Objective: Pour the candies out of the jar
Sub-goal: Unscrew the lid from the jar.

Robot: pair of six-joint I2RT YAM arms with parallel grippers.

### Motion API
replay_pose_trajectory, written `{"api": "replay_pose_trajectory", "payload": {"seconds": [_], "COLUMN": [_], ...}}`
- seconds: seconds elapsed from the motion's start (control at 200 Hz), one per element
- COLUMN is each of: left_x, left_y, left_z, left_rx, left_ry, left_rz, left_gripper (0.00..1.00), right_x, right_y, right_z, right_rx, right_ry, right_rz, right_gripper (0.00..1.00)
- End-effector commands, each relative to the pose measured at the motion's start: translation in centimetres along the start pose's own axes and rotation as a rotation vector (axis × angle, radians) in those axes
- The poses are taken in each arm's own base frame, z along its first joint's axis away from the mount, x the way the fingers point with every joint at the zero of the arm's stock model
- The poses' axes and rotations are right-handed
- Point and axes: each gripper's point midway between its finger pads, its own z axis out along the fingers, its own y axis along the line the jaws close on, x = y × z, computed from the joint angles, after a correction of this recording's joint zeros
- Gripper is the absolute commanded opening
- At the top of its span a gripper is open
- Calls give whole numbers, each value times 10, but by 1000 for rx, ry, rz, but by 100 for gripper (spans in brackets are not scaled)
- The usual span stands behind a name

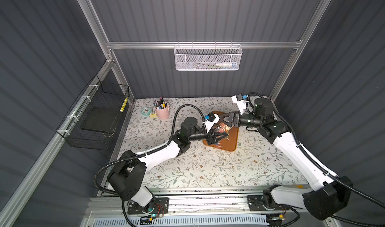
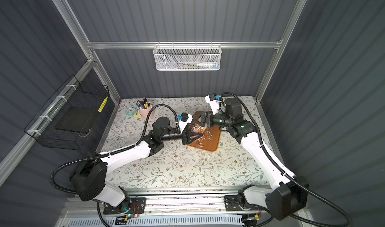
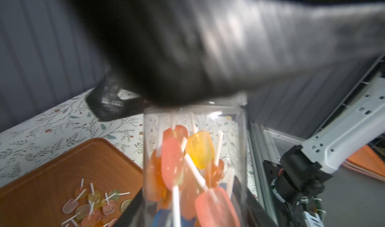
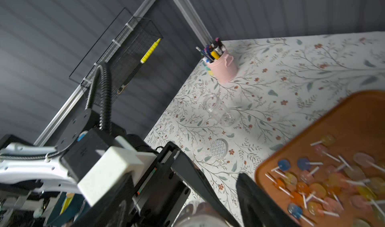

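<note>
Far off the left gripper's left side, a black wire basket (image 1: 91, 123) hangs on the wall. Nearer it, a mint clock (image 1: 145, 111) and a pink cup (image 1: 163, 112) of pens stand on the floral-print table (image 1: 208, 169). Between the cup and that gripper, the right wrist view shows an empty clear glass (image 4: 218, 111) and a round white perforated disc (image 4: 218, 148).

The left gripper (image 1: 221, 138) is clamped on the jar (image 3: 235, 144), with a black finger on each side of its smooth, clear, round wall. It holds the jar above the tray. Inside the jar are the candies (image 3: 200, 148). They have flat, translucent, rounded heads in orange, pink and yellow, with some blue low down. Their thin white sticks cross one another.

Below this gripper lies the tray (image 3: 62, 165), brown with a wood grain, rounded corners and a low raised rim. Loose candies (image 4: 312, 186) lie heaped on it in blue, orange, yellow and pale pink, their sticks pointing every way.

The right gripper (image 1: 223, 121) hangs over the tray just beyond the jar's far end, its jaws spread. In the left wrist view it is a dark blur, so whether it touches the jar cannot be told.
</note>
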Motion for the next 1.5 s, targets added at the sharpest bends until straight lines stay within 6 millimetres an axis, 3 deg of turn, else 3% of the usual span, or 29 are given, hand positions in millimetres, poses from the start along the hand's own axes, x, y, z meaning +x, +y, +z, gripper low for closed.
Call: {"api": "replay_pose_trajectory", "payload": {"seconds": [0.0,0.135,0.34,0.805,0.99,1.311,1.496], "left_x": [8,7,5,2,1,0,-2], "left_y": [24,35,37,33,32,32,31], "left_z": [-9,-14,-14,-13,-12,-11,-11], "left_rx": [-173,-254,-267,-263,-263,-264,-267], "left_ry": [38,36,28,13,6,8,4], "left_rz": [33,56,67,75,80,74,81], "left_gripper": [0,0,0,0,0,0,0], "right_x": [-15,2,19,12,11,19,18], "right_y": [-6,-25,-36,-48,-50,-50,-52], "right_z": [-21,-27,-20,17,19,25,23], "right_rx": [137,247,263,224,223,254,271], "right_ry": [-57,-13,8,-16,-34,16,5], "right_rz": [37,125,211,314,334,308,298], "right_gripper": [83,84,83,80,66,72,60]}}
